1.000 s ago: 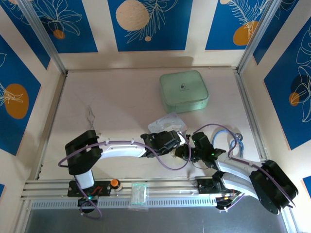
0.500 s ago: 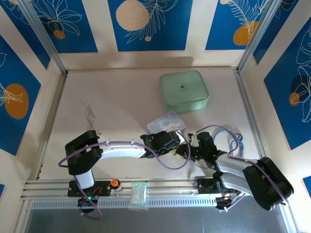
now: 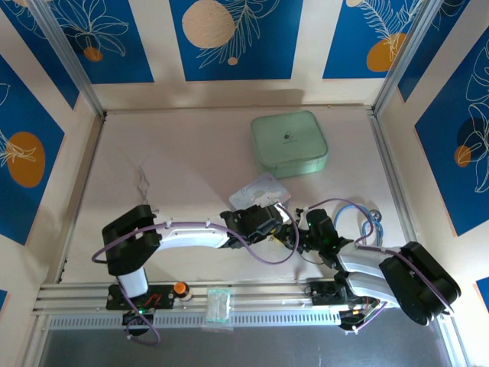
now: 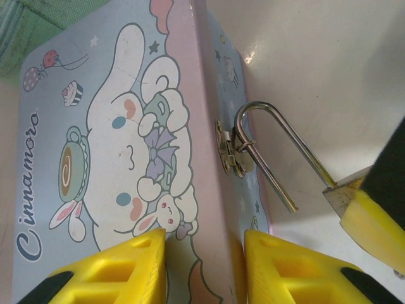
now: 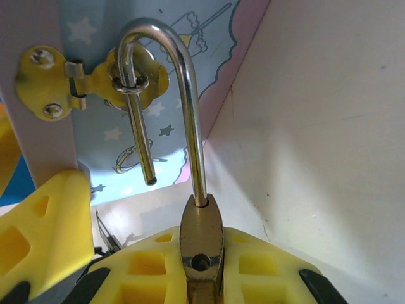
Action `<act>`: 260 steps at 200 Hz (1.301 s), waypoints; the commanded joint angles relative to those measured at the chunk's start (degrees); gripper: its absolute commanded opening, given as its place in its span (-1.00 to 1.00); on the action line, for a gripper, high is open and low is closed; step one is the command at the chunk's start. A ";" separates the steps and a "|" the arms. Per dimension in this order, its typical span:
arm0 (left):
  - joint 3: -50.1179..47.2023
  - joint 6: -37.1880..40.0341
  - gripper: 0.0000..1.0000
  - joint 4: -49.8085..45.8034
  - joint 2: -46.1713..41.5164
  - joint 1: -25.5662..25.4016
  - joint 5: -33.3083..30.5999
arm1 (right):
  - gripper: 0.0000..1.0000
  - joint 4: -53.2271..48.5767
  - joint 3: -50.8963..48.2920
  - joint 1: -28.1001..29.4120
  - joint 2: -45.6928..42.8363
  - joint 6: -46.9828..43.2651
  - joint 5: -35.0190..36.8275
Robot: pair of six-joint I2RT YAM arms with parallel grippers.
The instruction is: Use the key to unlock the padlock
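Right claw point(image 3: 288, 238) pinches padlock point(image 5: 201, 237), left claw point(image 4: 205, 261) grips tin point(image 4: 114, 145) on beige table point(image 3: 183, 160) w/ blue-panel walls point(image 3: 229, 38).

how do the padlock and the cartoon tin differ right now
The padlock is far smaller than the cartoon tin. The padlock is brass with a silver shackle; the tin is pale blue and pink. The padlock's shackle stands open; the tin looks closed. Both meet at the hasp, which the shackle threads.

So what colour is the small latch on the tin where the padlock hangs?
The latch is shiny yellow gold, clearest in the right wrist view.
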 commanded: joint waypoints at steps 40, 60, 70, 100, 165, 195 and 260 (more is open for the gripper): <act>-3.07 -0.79 -0.35 -10.82 2.87 -1.06 4.30 | -0.96 12.99 4.97 -0.81 8.44 7.44 6.10; -2.96 -0.61 -0.36 -11.46 3.35 -1.08 3.54 | -0.96 12.48 6.05 -0.82 8.95 7.49 6.74; -2.89 -0.60 -0.36 -11.74 3.44 -1.08 3.02 | -0.96 10.57 6.81 -1.31 9.13 6.44 6.40; -2.89 -1.17 -0.36 -12.22 3.41 -1.08 2.16 | -0.96 10.21 7.26 -4.88 11.05 4.26 1.88; -1.19 -8.13 -0.16 -16.15 3.98 1.34 -6.23 | -0.96 -11.52 12.75 -5.71 13.91 -4.06 -6.11; -2.48 -9.82 0.15 -15.58 2.12 2.82 -8.85 | -0.95 -22.72 15.70 -6.64 15.30 -10.45 -10.08; -3.93 -12.47 0.69 -14.07 -3.55 6.15 -12.47 | -0.89 -52.98 28.87 -6.89 19.82 -24.86 -7.61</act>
